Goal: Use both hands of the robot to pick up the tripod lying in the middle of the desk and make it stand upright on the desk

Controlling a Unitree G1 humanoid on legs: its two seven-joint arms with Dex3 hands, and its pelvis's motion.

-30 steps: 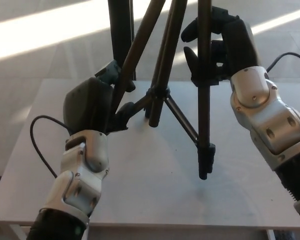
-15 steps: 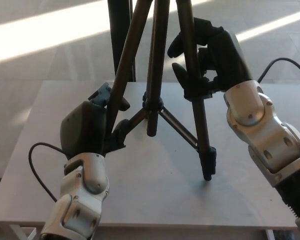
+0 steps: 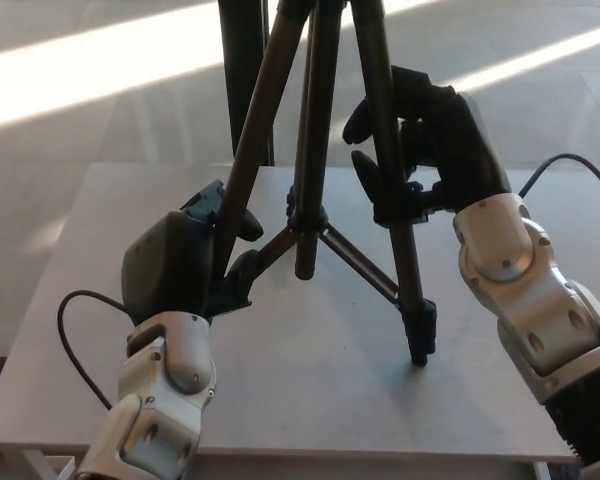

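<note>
The tripod [image 3: 315, 190] now stands straighter than a second ago, its legs swung in from a rightward lean. Its right foot sits on the desk [image 3: 310, 400]. The right hand [image 3: 425, 140] rides lower, the left hand [image 3: 185, 265] too.

Daylight falls in bright, overexposed diagonal bands on the grey floor [image 3: 100, 70] beyond the pale grey rectangular desk [image 3: 310, 400]; the desk surface is evenly lit, with soft shadows and slight overall softness.
</note>
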